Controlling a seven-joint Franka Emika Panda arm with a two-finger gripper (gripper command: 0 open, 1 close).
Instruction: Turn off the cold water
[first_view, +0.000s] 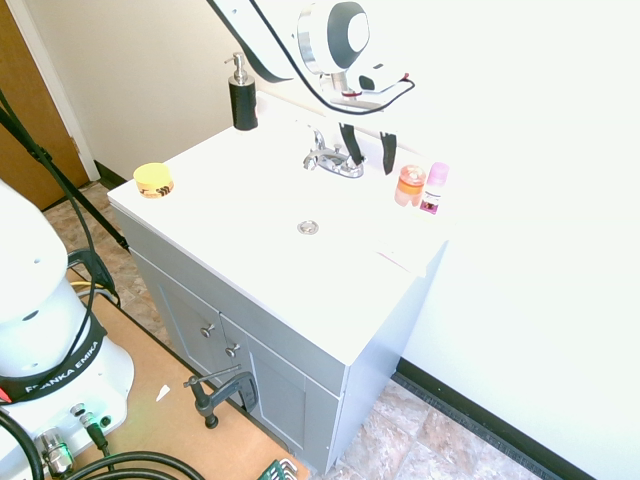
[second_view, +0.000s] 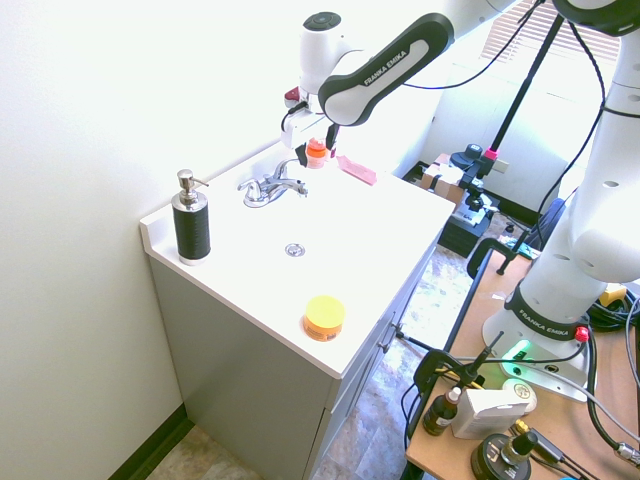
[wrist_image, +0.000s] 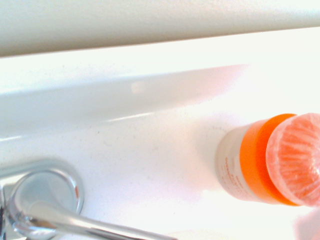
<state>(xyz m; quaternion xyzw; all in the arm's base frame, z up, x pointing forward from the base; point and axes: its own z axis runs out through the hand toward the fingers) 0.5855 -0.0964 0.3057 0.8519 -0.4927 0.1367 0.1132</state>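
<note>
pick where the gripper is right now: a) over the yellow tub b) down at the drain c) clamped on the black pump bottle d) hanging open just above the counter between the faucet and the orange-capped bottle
d: the open gripper hangs between the faucet and the orange-capped bottle, touching neither, far from the black pump bottle.
</note>
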